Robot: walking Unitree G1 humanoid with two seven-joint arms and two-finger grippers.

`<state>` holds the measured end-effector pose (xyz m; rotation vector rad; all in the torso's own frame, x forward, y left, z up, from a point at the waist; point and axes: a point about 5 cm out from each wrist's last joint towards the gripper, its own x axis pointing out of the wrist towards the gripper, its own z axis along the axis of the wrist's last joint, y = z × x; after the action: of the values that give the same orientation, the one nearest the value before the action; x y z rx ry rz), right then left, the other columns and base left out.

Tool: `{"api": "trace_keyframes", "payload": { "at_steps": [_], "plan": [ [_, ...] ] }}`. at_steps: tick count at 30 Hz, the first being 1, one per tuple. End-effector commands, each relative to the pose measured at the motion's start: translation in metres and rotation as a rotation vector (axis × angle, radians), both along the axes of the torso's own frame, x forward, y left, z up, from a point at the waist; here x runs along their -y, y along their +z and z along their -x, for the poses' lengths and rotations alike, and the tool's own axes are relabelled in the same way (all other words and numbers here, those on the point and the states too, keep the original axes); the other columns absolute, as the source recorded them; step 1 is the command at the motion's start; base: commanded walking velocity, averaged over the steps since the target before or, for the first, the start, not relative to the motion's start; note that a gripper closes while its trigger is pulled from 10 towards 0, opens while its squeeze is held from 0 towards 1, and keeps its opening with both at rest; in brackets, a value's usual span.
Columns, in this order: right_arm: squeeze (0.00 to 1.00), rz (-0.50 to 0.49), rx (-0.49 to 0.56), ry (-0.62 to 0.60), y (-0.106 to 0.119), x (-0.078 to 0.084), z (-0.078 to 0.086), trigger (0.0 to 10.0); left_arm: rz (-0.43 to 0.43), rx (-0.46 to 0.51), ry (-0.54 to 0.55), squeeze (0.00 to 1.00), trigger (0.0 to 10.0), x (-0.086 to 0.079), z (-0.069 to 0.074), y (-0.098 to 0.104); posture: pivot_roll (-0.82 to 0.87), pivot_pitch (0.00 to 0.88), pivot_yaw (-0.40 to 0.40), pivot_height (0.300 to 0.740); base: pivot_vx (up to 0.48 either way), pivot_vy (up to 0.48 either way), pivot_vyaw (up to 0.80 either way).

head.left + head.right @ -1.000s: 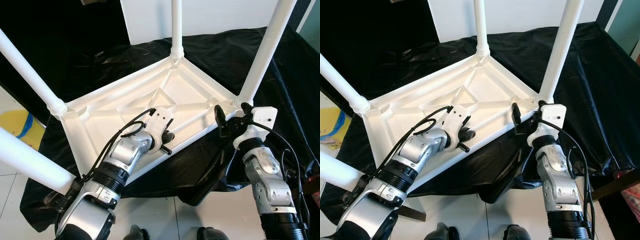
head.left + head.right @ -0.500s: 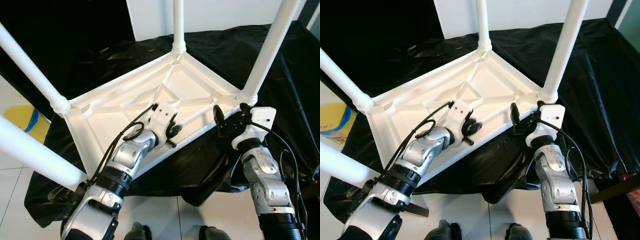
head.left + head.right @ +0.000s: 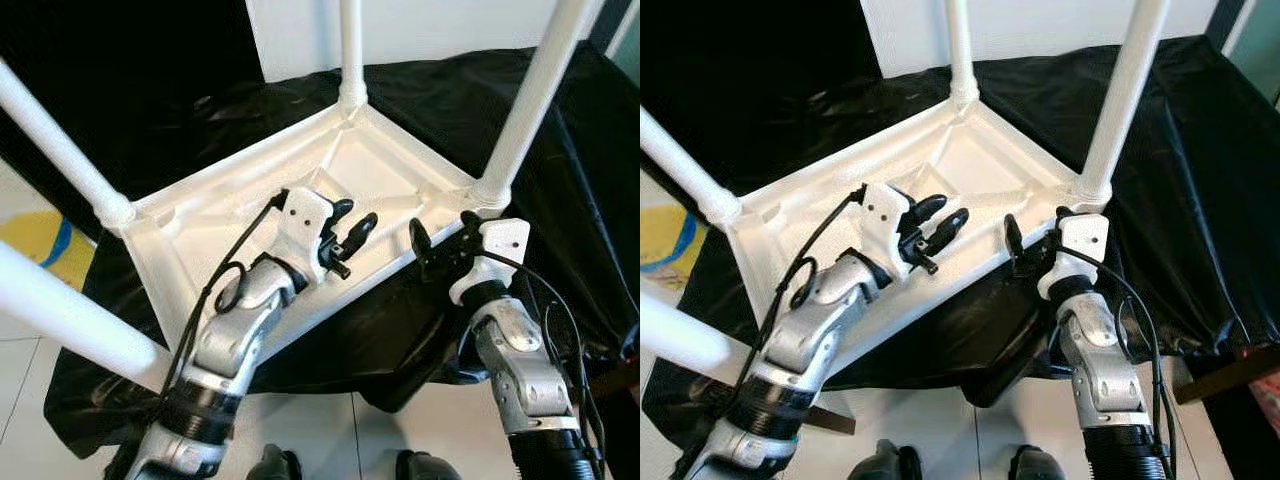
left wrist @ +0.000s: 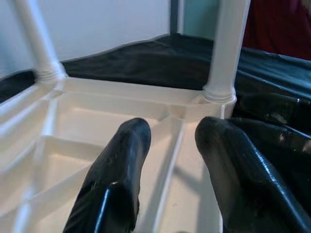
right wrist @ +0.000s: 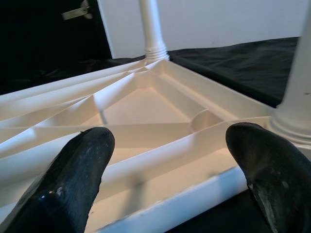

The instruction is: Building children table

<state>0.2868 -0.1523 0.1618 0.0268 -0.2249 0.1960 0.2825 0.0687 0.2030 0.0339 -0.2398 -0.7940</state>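
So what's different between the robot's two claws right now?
The left gripper hovers over the ribbed underside of the upturned white table, while the right gripper sits at the table's near edge, beside a leg. The left's fingers have a narrow gap; the right's are spread wide. Both are black, open and holding nothing.

A crinkled black plastic sheet [image 3: 560, 150] covered the ground and ran off toward 12 and 3 o'clock. A white wall panel [image 3: 430, 30] stood at 12 o'clock, with deep black darkness [image 3: 130, 60] toward 10 o'clock. Pale glossy floor tiles [image 3: 330, 430] lay at 6 o'clock. A yellow and blue patch [image 3: 50, 245] sat on the floor at 9 o'clock.
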Motion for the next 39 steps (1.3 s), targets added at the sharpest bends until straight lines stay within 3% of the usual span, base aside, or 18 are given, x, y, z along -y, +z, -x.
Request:
{"api": "trace_keyframes", "payload": {
  "at_steps": [1,3,6,9,11,13,16,18,25,29,32,39],
  "plan": [
    [0.00,0.011,-0.019,0.025,-0.006,-0.006,-0.001,10.0,-0.016,0.007,-0.120,0.00,10.0,-0.001,0.013,0.002,-0.01,0.143,0.064,0.740,0.000,0.000,0.00],
    [0.00,0.021,-0.021,0.048,-0.006,-0.009,-0.005,10.0,-0.004,-0.005,-0.125,0.00,10.0,-0.014,0.030,0.003,0.01,0.145,0.048,0.740,0.000,0.000,0.00],
    [0.00,0.025,-0.023,0.054,-0.006,-0.009,-0.006,10.0,0.000,-0.011,-0.124,0.00,10.0,-0.017,0.036,0.004,0.01,0.145,0.041,0.740,0.000,0.000,0.00],
    [0.00,0.037,-0.029,0.080,-0.006,-0.013,-0.012,10.0,0.007,-0.062,-0.138,0.00,10.0,-0.031,0.061,0.005,0.04,0.145,0.020,0.740,0.000,0.000,0.00],
    [0.00,0.037,-0.029,0.080,-0.006,-0.013,-0.012,10.0,0.007,-0.062,-0.138,0.00,10.0,-0.031,0.061,0.005,0.04,0.145,0.020,0.740,0.000,0.000,0.00],
    [0.00,0.043,-0.031,0.095,-0.007,-0.015,-0.014,10.0,0.006,-0.093,-0.156,0.00,10.0,-0.036,0.075,0.004,0.06,0.142,0.003,0.740,0.000,0.000,0.00],
    [0.00,0.044,-0.031,0.101,-0.007,-0.015,-0.015,10.0,0.004,-0.108,-0.164,0.00,10.0,-0.038,0.082,0.004,0.07,0.141,0.000,0.740,0.000,0.000,0.00],
    [0.00,0.047,-0.034,0.121,-0.009,-0.019,-0.018,10.0,-0.023,-0.158,-0.177,0.00,10.0,-0.048,0.097,0.002,0.09,0.136,-0.007,0.740,0.000,0.000,0.00],
    [0.00,0.046,-0.078,0.170,-0.020,-0.031,-0.022,10.0,-0.126,-0.287,-0.256,0.00,10.0,-0.067,0.122,-0.006,0.12,0.125,-0.012,0.740,0.000,0.000,0.00],
    [0.00,0.047,-0.142,0.138,-0.032,-0.031,-0.025,10.0,-0.188,-0.348,-0.301,0.00,10.0,-0.077,0.135,-0.008,0.14,0.118,-0.015,0.740,0.000,0.000,0.00],
    [0.00,0.115,-0.204,0.061,-0.044,-0.024,-0.030,10.0,-0.223,-0.395,-0.322,0.00,10.0,-0.082,0.143,-0.009,0.15,0.116,-0.014,0.740,0.000,0.000,0.00],
    [0.00,0.157,-0.219,-0.040,-0.048,-0.010,-0.039,10.0,-0.277,-0.504,-0.365,0.00,10.0,-0.091,0.159,-0.012,0.16,0.120,-0.016,0.740,0.000,0.000,0.00]
  ]
}}
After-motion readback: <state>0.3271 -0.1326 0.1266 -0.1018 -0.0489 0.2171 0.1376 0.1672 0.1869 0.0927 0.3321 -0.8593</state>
